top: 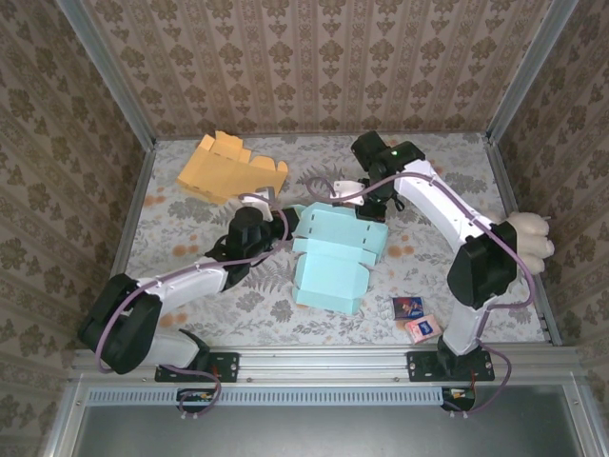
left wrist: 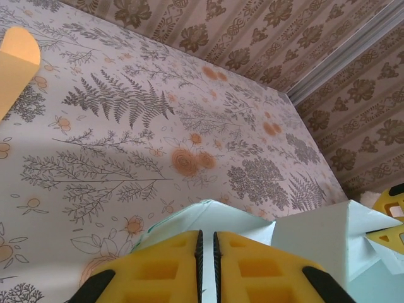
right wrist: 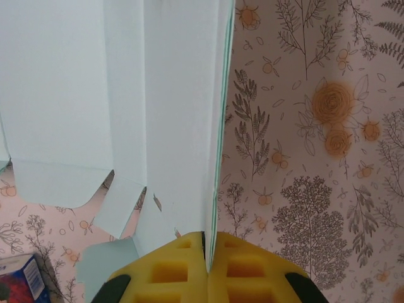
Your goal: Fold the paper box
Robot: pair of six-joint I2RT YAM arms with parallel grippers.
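The light blue paper box lies partly folded in the middle of the table. My left gripper is at its left back corner. In the left wrist view the yellow jaws of the left gripper stand almost together, with nothing between the pads. My right gripper is at the box's far right corner. In the right wrist view the right gripper is shut on the upright edge of a panel of the paper box, whose tabs hang to the left.
An orange paper box lies at the back left, and its corner shows in the left wrist view. Two small printed packs lie near the right arm's base. A white soft object sits at the right rail.
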